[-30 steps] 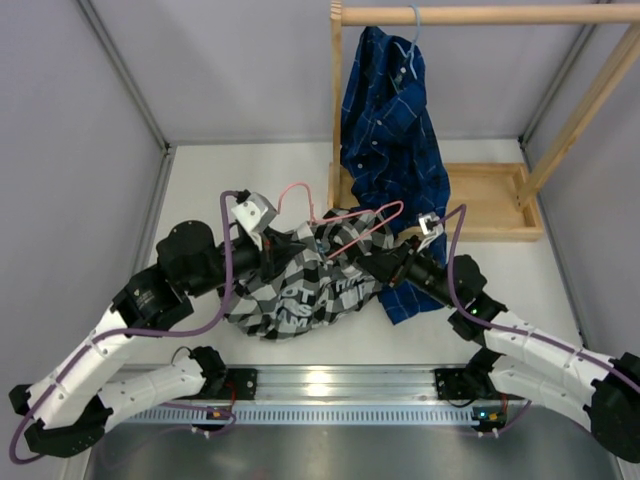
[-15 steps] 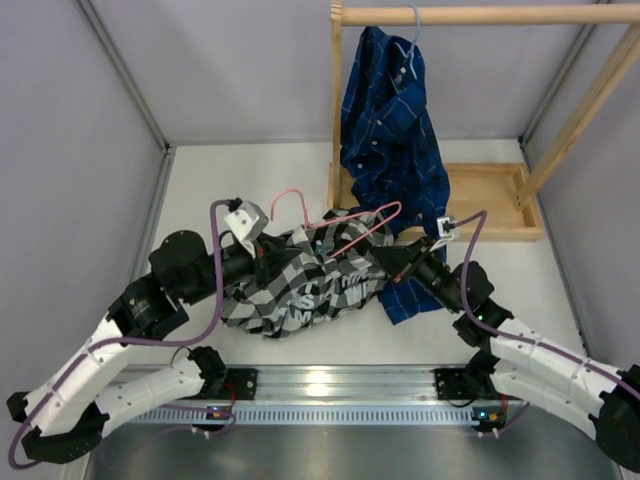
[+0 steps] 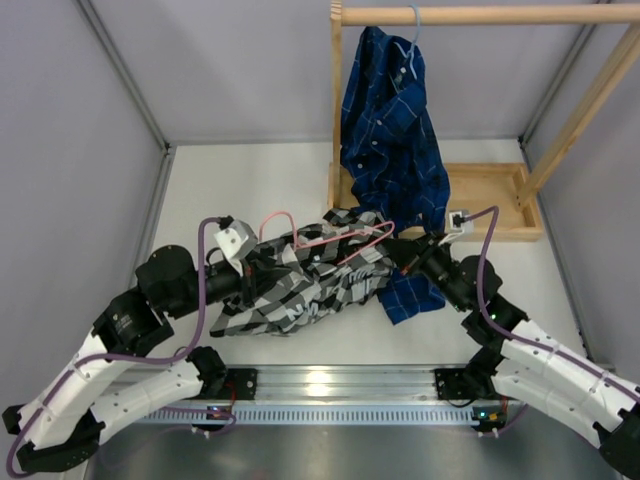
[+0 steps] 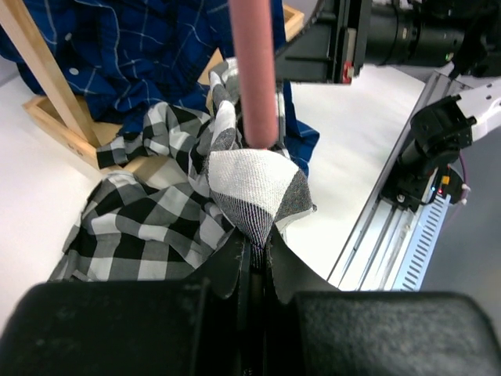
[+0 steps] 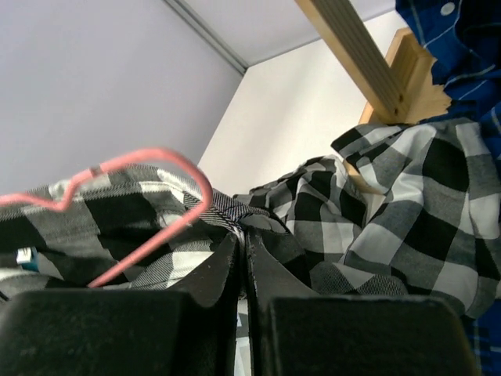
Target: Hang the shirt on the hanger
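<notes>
The black-and-white checked shirt [image 3: 305,288] lies bunched on the table between my two arms. The pink wire hanger [image 3: 335,238] sits on top of it, partly tucked into the cloth, with its hook to the left. My left gripper [image 3: 266,267] is shut on a fold of the shirt [image 4: 250,188], and the pink hanger wire [image 4: 255,70] runs down into that fold just ahead of the jaws. My right gripper [image 3: 397,251] is shut on the shirt's cloth [image 5: 376,211] at its right side. The hanger [image 5: 156,160] curves just left of its fingers.
A wooden rack [image 3: 480,15] stands at the back right on a wooden base [image 3: 495,200]. A blue plaid shirt [image 3: 392,130] hangs from it on a light blue hanger, its hem touching the checked shirt. Grey walls close in the left and back. A metal rail [image 3: 330,385] runs along the near edge.
The right gripper has shut on the shirt and drawn back to the right. The left gripper has pulled left and nearer, taking the hanger's hook with it. The shirt is stretched wider.
</notes>
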`<action>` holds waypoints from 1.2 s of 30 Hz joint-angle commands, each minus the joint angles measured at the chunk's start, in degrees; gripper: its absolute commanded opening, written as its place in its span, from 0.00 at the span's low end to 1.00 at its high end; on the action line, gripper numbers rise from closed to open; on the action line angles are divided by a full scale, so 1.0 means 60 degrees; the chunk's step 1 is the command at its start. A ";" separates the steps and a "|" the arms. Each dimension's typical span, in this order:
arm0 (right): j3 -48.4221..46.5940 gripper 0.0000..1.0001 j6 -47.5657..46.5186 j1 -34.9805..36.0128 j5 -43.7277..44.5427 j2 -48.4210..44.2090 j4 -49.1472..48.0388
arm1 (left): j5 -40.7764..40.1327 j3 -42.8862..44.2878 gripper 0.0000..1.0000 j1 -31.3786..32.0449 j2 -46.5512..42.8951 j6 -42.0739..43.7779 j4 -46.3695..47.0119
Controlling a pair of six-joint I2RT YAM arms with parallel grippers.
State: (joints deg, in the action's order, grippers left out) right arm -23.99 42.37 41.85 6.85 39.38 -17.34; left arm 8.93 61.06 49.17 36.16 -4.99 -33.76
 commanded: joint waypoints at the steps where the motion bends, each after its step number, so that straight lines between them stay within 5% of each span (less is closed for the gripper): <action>1: -0.0966 0.00 -0.0645 -0.0075 0.1157 -0.0044 0.1380 | 0.0430 -0.0156 0.00 0.0009 -0.0430 -0.0003 -0.0247; 18: -0.4409 0.00 -0.3955 -0.0221 0.2272 0.1932 0.4428 | 0.0228 -0.0303 0.00 -0.0006 -0.0241 0.0378 -0.1800; 28: -0.4601 0.00 -0.4074 -0.0192 -0.1050 0.1202 0.3478 | -0.0954 0.0662 0.00 0.0009 0.0636 0.0028 -0.1888; 31: -0.4251 0.00 -0.3476 -0.0192 -0.2396 0.0938 0.3069 | -0.2361 0.0999 0.00 0.0009 0.0828 -0.0441 -0.1319; 36: -0.3270 0.00 -0.1821 -0.0177 -0.3981 0.0323 0.1108 | -0.2704 0.1059 0.00 0.0009 0.1076 -0.0706 0.0991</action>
State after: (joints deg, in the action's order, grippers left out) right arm -45.93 24.32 41.08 -8.10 43.24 1.13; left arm -2.22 64.71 49.23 41.95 -7.25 -39.64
